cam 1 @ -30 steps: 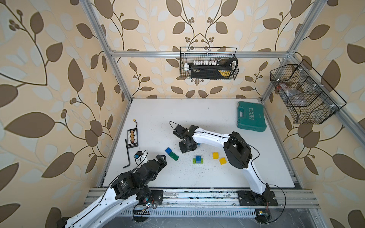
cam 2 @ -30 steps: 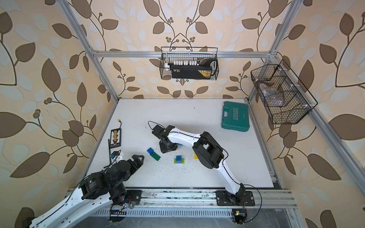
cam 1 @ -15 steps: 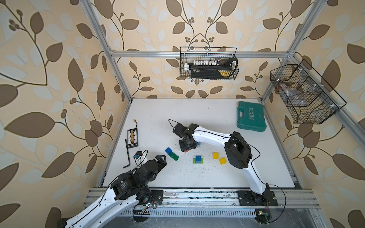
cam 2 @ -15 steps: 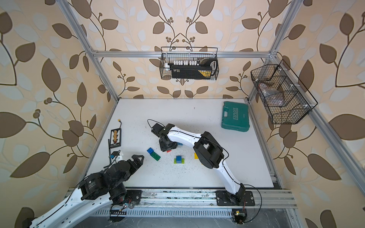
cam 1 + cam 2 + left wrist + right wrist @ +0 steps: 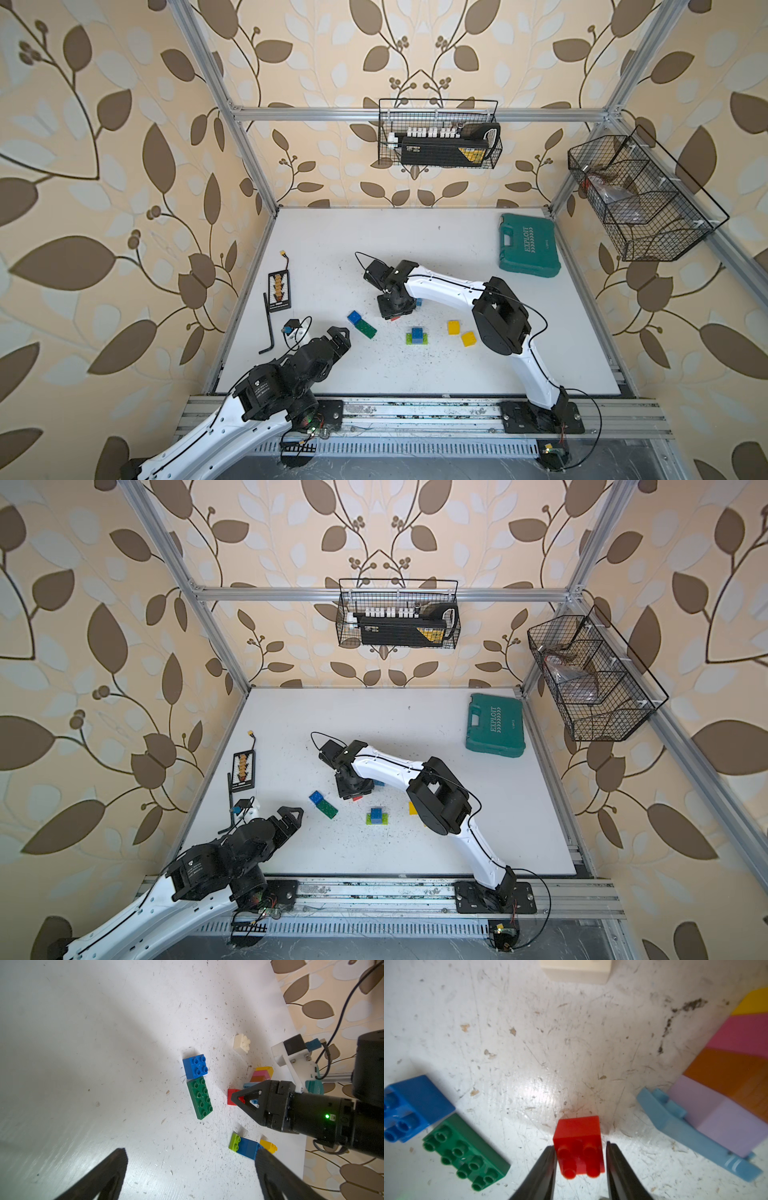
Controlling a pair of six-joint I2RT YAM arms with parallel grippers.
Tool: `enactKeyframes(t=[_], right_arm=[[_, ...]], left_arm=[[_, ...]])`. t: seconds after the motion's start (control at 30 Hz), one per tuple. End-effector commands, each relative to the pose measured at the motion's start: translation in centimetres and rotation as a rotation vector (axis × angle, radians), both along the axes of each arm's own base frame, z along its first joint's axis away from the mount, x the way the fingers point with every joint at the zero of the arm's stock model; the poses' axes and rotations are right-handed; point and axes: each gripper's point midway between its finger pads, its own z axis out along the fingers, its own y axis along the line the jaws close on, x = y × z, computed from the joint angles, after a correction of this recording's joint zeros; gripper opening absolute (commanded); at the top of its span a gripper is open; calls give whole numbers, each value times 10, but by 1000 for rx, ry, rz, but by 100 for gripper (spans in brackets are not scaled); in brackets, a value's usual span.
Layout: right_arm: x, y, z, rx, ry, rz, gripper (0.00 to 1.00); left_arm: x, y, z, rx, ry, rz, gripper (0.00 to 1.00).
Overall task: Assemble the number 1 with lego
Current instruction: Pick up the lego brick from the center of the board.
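The small red studded plastic brick (image 5: 578,1136) is seen lying on the scuffed white tabletop (image 5: 529,1043). It is closely flanked by the black fingers of the right gripper (image 5: 580,1146), but whether it is pinched cannot be told. In both top views it is nearly hidden beneath that gripper. The left gripper (image 5: 191,1153) is spread wide and empty, its fingers cut off by the frame. The stacked yellow, pink, brown and lilac bricks (image 5: 726,1076) are cropped.

Bright, even light; soft shadows; glare patch on the table (image 5: 546,1093); blurry wrist-view edges.
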Motion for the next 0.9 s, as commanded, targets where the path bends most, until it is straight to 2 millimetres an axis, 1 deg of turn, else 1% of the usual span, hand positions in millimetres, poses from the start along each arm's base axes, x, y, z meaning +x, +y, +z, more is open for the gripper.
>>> enactKeyframes(t=[0.0,0.47,0.67,0.77,0.8,0.87], right_arm=[[4,-4,-4,-33,-1,-25,42],[3,-6,-8,-54,13,-38,41],[3,-7,-3,-45,14,-59,28],[3,-7,8,-23,12,-81,22],[3,-7,14,-14,5,-92,20],[4,-8,28,5,-13,-119,19]], left_arm=[[4,4,3,10,-26,19,99],[4,5,3,9,-28,22,99],[3,6,3,5,-31,23,99],[3,6,4,2,-34,25,99],[3,7,4,1,-35,26,99],[3,7,4,-2,-38,26,99]])
